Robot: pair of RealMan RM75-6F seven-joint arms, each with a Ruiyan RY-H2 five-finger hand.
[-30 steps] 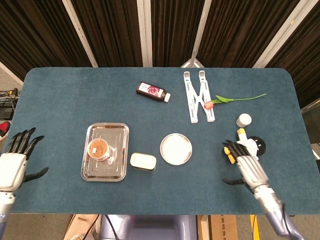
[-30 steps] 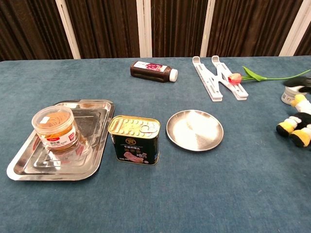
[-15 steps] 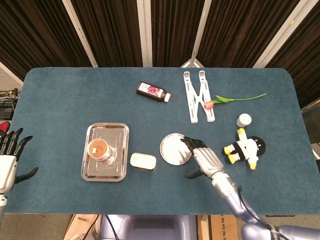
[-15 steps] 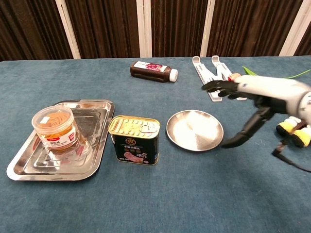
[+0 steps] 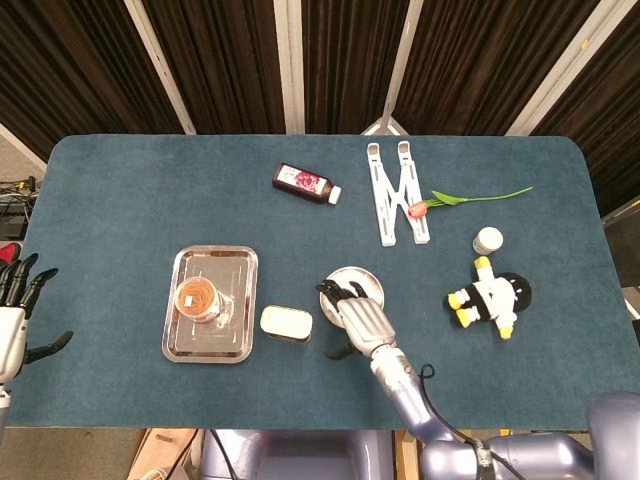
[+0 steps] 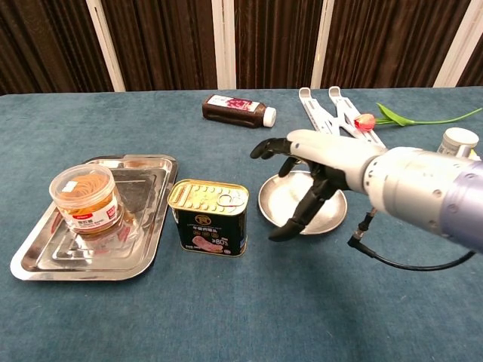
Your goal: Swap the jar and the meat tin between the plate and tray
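Far left edge of the head view: left hand [image 5: 14, 318], fingers spread, holding nothing. Left of centre: silver tray [image 6: 148, 213] with the jar [image 6: 84, 198] standing upright inside. Just right of the tray: meat tin [image 6: 209, 216] on the blue table [image 6: 241, 317], between tray and plate. Centre: round plate [image 6: 330, 197], partly hidden behind the right hand [image 6: 321, 162], fingers apart and empty, fingertips [image 6: 264, 148] pointing left above and just right of the tin, not touching it.

Lab: blue felt table [image 5: 140, 190] (dark curtains [image 5: 220, 60] behind).
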